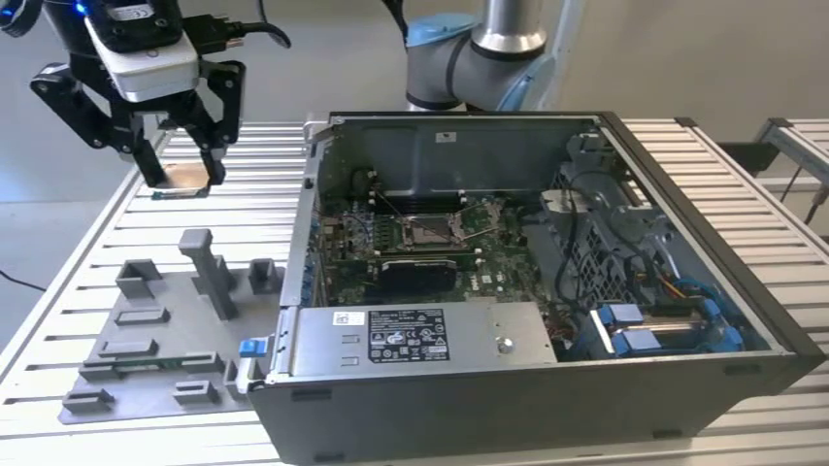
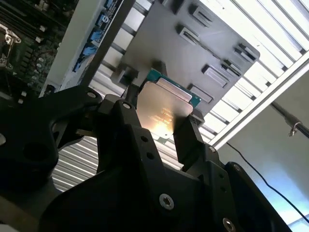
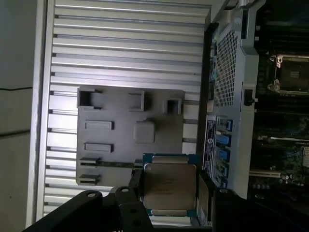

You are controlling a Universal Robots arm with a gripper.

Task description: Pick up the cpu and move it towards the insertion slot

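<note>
My gripper hangs in the air over the slatted table at the exterior view's far left, shut on the cpu, a thin square chip held flat between the two black fingers. Both wrist views show the cpu with its silvery top and teal edge clamped by the gripper. The insertion slot, a shiny metal-framed socket on the green board, lies inside the open computer case, well to the exterior view's right of the gripper. In the first wrist view the insertion slot sits beyond the case wall.
A grey fixture plate with upright blocks lies on the slatted table below the gripper. The case wall stands between gripper and board. A silver box with a white label and the arm's base border the case.
</note>
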